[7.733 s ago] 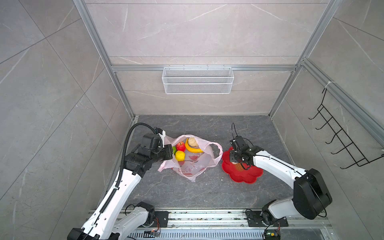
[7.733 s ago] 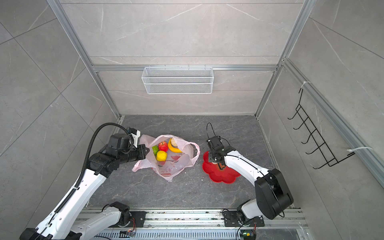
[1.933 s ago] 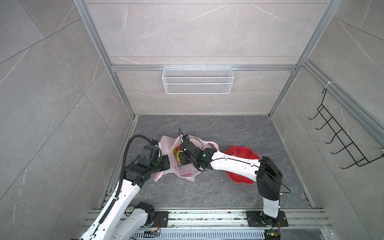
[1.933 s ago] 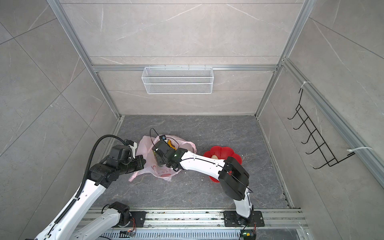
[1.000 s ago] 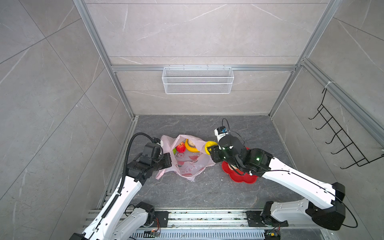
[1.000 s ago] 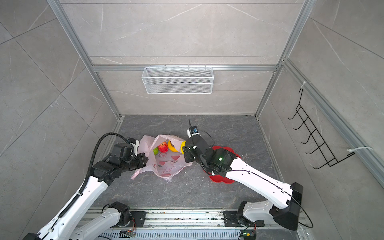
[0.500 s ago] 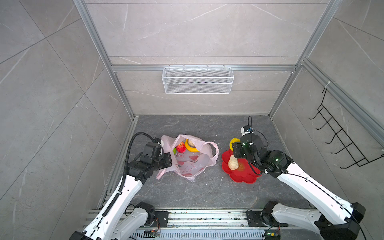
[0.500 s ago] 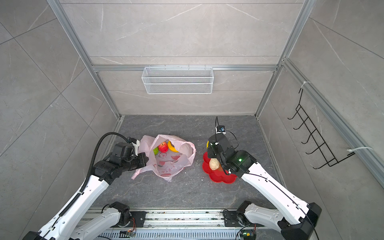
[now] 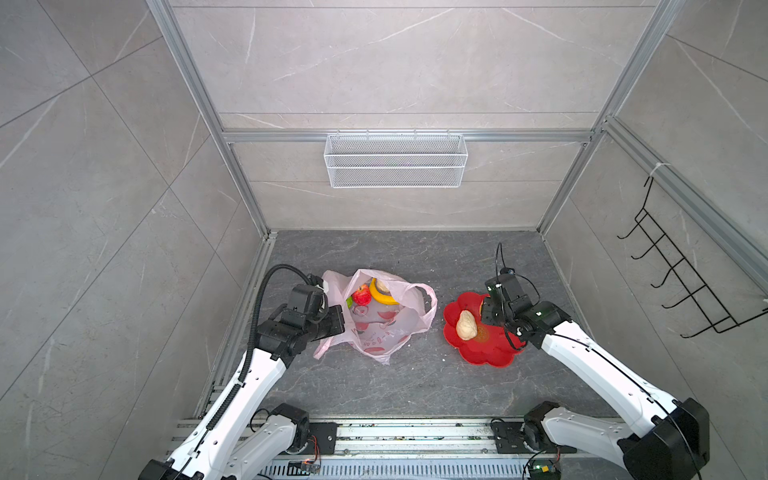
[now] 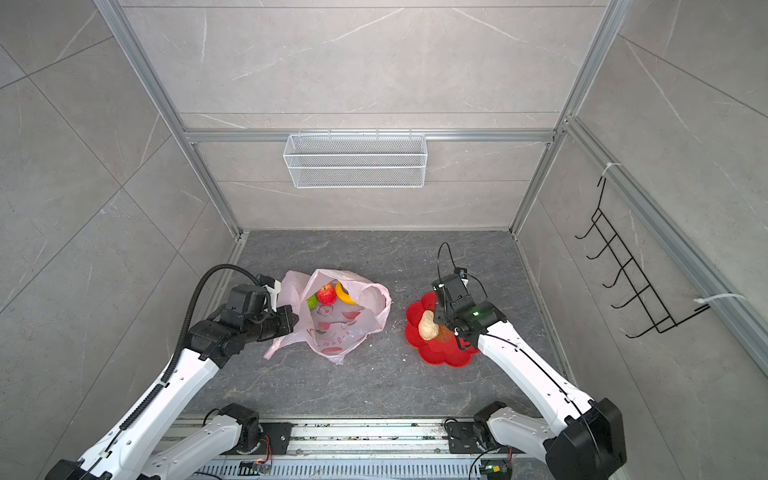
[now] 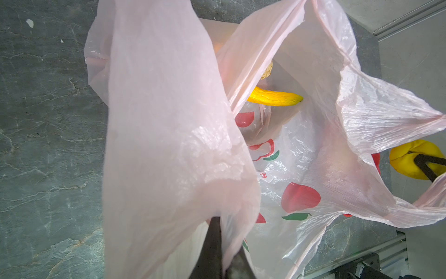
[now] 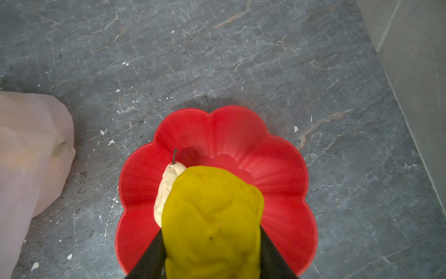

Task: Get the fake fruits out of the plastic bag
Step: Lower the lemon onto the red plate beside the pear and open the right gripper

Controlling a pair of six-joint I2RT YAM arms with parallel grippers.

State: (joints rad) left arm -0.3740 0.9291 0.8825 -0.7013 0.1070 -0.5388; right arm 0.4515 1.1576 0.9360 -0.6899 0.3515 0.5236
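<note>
Where the left arm reaches in at the left of both top views, the left gripper (image 9: 337, 319) has its jaws fully closed on the rim of the plastic bag (image 9: 386, 338), and the left wrist view shows the dark fingers (image 11: 213, 251) pressed together with the thin pink film drawn up between them. The bag lies on the grey floor (image 9: 374, 386) with its mouth open. Inside the mouth, the green bumpy ball (image 10: 311, 301) sits just beside the red bumpy ball (image 9: 362, 296). The banana (image 9: 380, 296) lies next to the red ball, and a beige knobbly lump (image 11: 267, 71) sits behind the banana, partly covered by film. Further right, apart from the bag, the red flower-shaped dish (image 9: 486, 353) rests on the floor with a beige pear-shaped lump (image 9: 465, 325) lying in its left half. The right gripper (image 12: 211, 229) is positioned over the dish, jaws part-way open and clamped on a yellow lumpy fruit (image 12: 212, 207), one finger on each side. Whether the fruit touches the dish cannot be told
</note>
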